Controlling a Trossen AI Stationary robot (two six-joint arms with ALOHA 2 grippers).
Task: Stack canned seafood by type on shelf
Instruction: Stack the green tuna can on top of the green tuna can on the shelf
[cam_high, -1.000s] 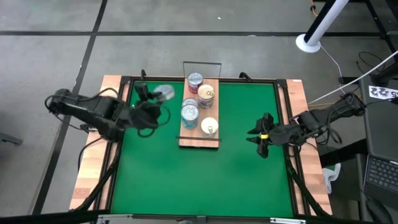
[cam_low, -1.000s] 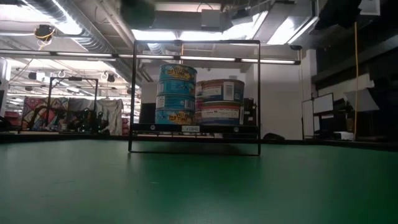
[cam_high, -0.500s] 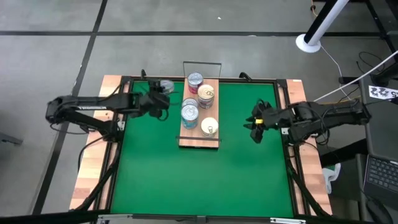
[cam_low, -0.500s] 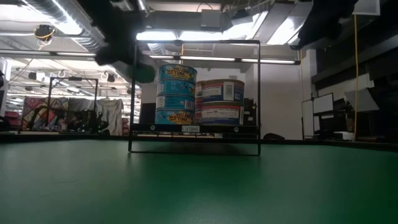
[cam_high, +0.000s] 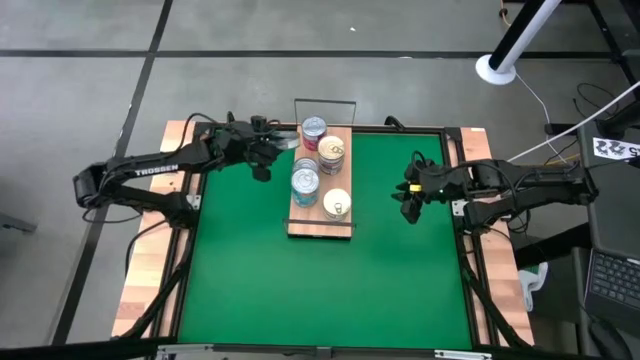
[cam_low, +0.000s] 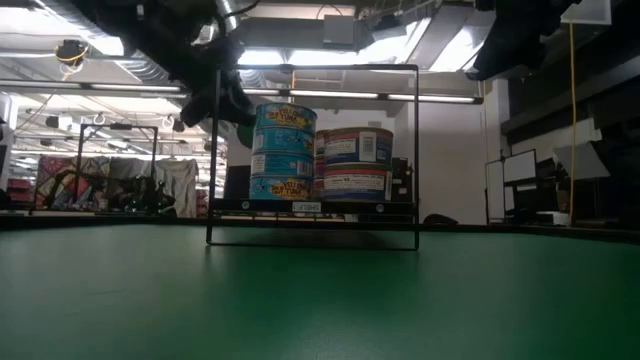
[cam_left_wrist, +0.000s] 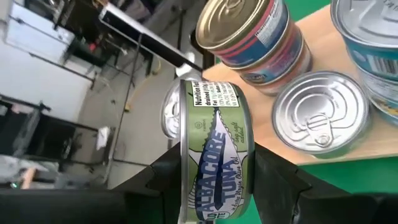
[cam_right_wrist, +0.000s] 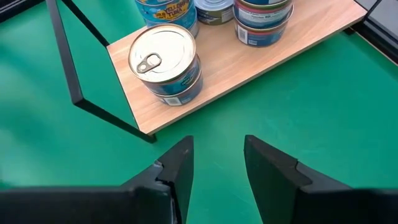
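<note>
The shelf is a wooden board lying on the green mat and bearing several tins of canned seafood: a blue-labelled stack, a red-and-blue stack, a cream-topped tin and a low silver tin. My left gripper hangs off the shelf's far left corner, shut on a green-labelled tuna tin. My right gripper hovers open over the mat to the right of the shelf, with nothing between its fingers. My left gripper pinches the green-labelled tin between its two fingers, one finger on the tin's pull-tab top and the other on its flat bottom. The tin stands on edge, its label band facing the camera. It is lifted clear, beside the shelf's tins.
A thin dark wire rail rises at each short end of the shelf. Bare board lies between the cream-topped tin and the stacks. Open green mat stretches toward the near edge.
My left gripper has carried the green-labelled tin down and toward the table's right and far edge, up to the shelf's far left corner, and its wrist has turned so the tin now stands on edge. My right gripper has drifted a little toward the far edge.
</note>
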